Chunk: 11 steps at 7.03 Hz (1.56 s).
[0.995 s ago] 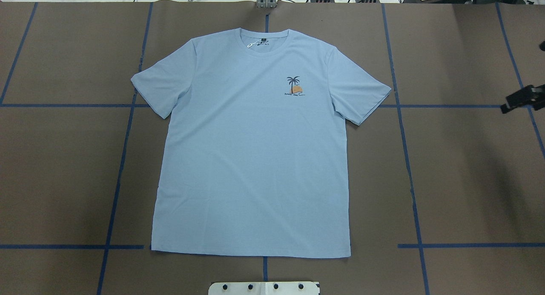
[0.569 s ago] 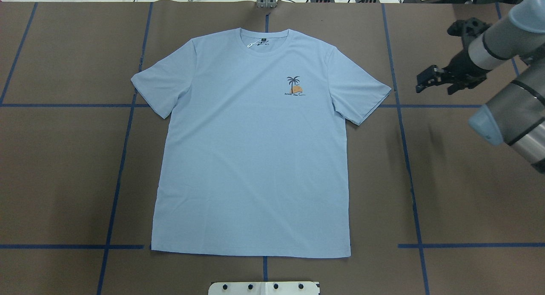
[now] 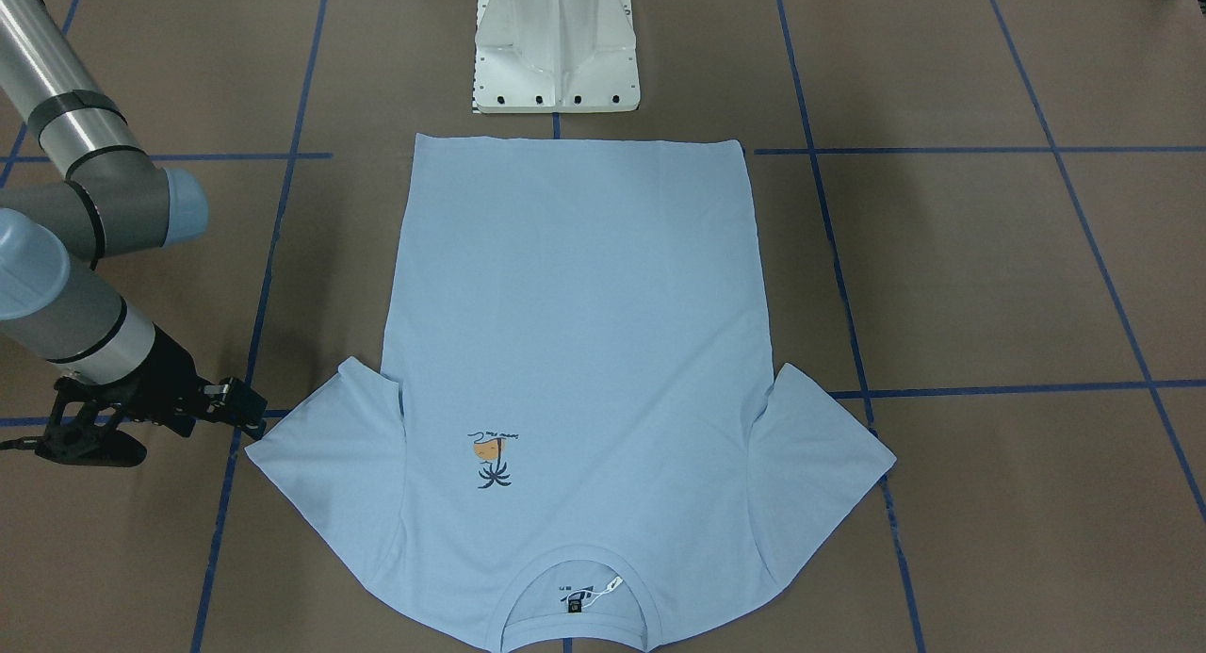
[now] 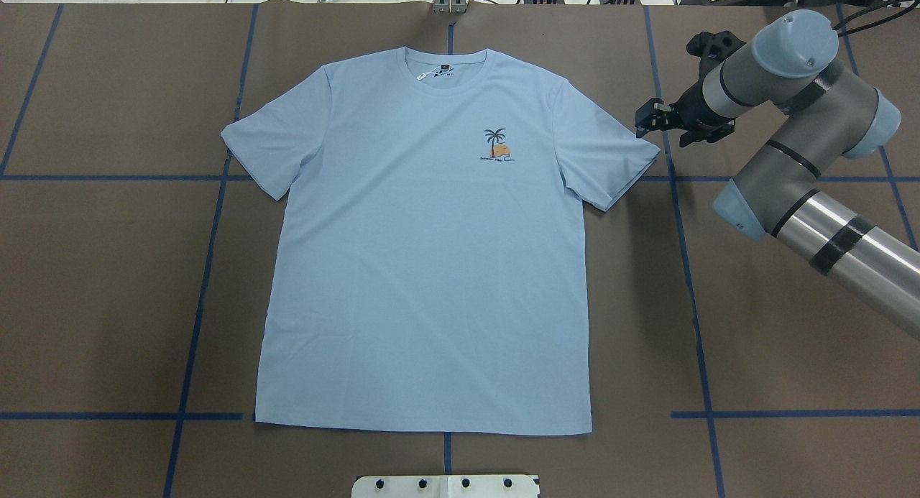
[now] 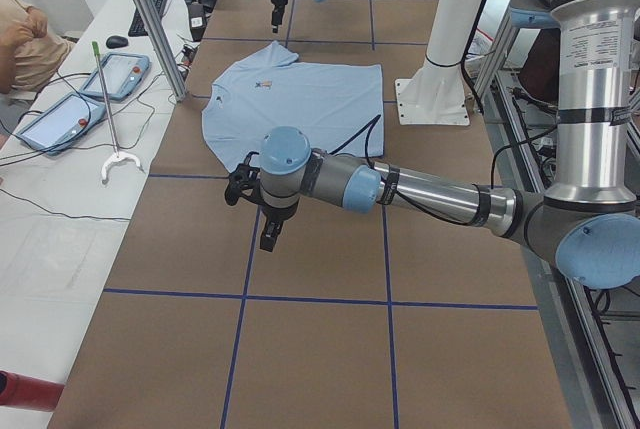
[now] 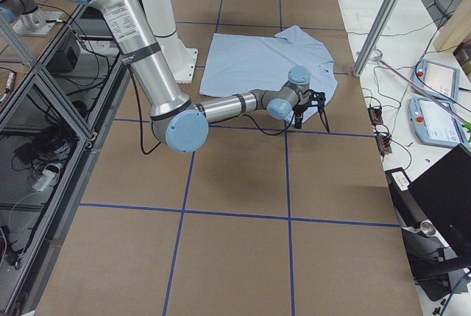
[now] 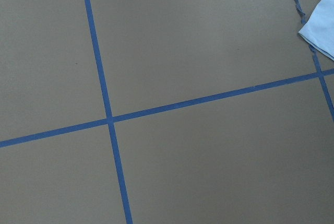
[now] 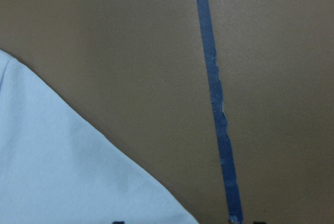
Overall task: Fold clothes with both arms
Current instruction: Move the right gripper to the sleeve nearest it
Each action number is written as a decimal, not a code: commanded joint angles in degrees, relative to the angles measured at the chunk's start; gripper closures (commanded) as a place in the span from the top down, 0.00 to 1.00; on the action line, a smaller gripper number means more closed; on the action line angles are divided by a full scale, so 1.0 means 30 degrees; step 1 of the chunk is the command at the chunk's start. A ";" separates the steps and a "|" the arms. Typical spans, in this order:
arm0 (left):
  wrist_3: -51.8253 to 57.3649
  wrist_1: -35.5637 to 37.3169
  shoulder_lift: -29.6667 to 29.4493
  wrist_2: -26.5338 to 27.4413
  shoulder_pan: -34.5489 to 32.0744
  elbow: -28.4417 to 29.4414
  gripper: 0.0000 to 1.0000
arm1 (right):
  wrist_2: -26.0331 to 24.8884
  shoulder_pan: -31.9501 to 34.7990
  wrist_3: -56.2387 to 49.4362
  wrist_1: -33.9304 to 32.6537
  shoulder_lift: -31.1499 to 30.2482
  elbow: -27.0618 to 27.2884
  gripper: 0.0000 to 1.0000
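One T-shirt flat, print up, directly ahead of pedestal base. Long axis runs away from base: hem nearest, collar farthest. One right gripper ahead-right of base, fingers spread, empty. One left gripper ahead-left of base, finger gap cannot tell.

left tool: seen only from the tabletop's end, large and dark; how far apart the jaws stand cannot be told.
right tool: its own wrist view shows only two dark tips, set apart, at the 6 o'clock edge.
T-shirt: collar cropped at 6 o'clock in the front-facing view; each wrist view catches only a sleeve corner.
palm print: lettering beneath it too small to read.
neck label: markings illegible.
person: cropped at 9 o'clock; only a sleeved arm shows.
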 commanded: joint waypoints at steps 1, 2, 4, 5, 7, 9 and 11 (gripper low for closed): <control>0.0032 -0.0008 0.0001 -0.0004 0.0000 -0.0019 1.00 | -0.0553 -0.0406 0.0115 0.0203 0.0103 -0.0285 0.72; 0.0032 -0.0008 0.0030 -0.0004 0.0000 -0.0019 1.00 | -0.0553 -0.0436 0.0115 0.0174 0.0103 -0.0314 0.58; 0.0061 -0.0008 0.0030 -0.0004 0.0000 -0.0019 1.00 | -0.0553 -0.0465 0.0144 0.0174 0.0103 -0.0285 0.00; 0.0061 -0.0008 0.0030 -0.0004 0.0000 -0.0019 1.00 | -0.0553 -0.0436 0.0174 0.0174 0.0161 -0.0256 0.00; 0.0032 -0.0008 0.0059 -0.0033 0.0000 -0.0077 1.00 | -0.0408 -0.0465 0.0262 0.0203 0.0249 0.0529 0.00; 0.0061 -0.0037 0.0089 -0.0034 0.0000 -0.0166 1.00 | -0.0698 -0.1747 0.2912 -0.0031 0.2437 0.0565 0.00; 0.0032 -0.0038 0.0089 -0.0063 0.0000 -0.0136 1.00 | -0.1457 -0.2774 0.3480 -0.0118 0.4048 -0.0249 0.00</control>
